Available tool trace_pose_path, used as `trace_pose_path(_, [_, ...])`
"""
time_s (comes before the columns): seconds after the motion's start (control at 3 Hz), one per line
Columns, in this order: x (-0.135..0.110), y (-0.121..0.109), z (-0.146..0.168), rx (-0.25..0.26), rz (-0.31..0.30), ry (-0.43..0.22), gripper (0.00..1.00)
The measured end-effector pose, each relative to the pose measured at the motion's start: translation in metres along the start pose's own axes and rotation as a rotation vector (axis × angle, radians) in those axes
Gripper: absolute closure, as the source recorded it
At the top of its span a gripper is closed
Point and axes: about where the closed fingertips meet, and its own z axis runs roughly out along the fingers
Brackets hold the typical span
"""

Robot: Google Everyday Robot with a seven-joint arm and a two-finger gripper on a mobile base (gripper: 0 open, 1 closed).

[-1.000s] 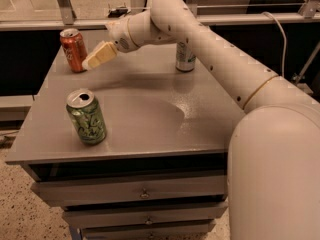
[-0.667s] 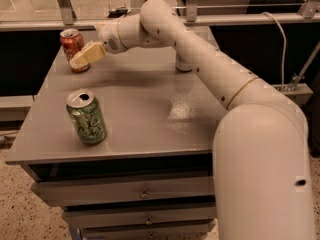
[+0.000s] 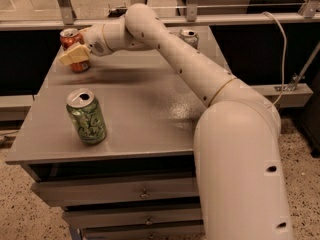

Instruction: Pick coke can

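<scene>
1. The coke can (image 3: 69, 37) stands upright at the far left corner of the worktop (image 3: 150, 109), well apart from the nearer green can (image 3: 87, 116).
2. The pincer (image 3: 74, 55) is at the can's side and covers its middle. I cannot tell whether it is apart or clamped.
3. I judge the can light, thin-walled and slick. It wants a gentle mid-body hold, or it may dent or slip.

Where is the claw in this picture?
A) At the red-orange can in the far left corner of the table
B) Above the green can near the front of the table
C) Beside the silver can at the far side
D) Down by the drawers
A: the claw is against the coke can at the far left corner and covers part of its side, while the green can stands apart, nearer the front.
</scene>
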Motion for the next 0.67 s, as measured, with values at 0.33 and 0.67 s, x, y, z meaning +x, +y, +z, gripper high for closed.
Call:
trace_pose_path(0.33, [0.001, -0.002, 0.003, 0.004, 0.002, -0.005, 0.46])
trace_pose_path(0.67, [0.003, -0.007, -0.009, 0.013, 0.019, -0.011, 0.7])
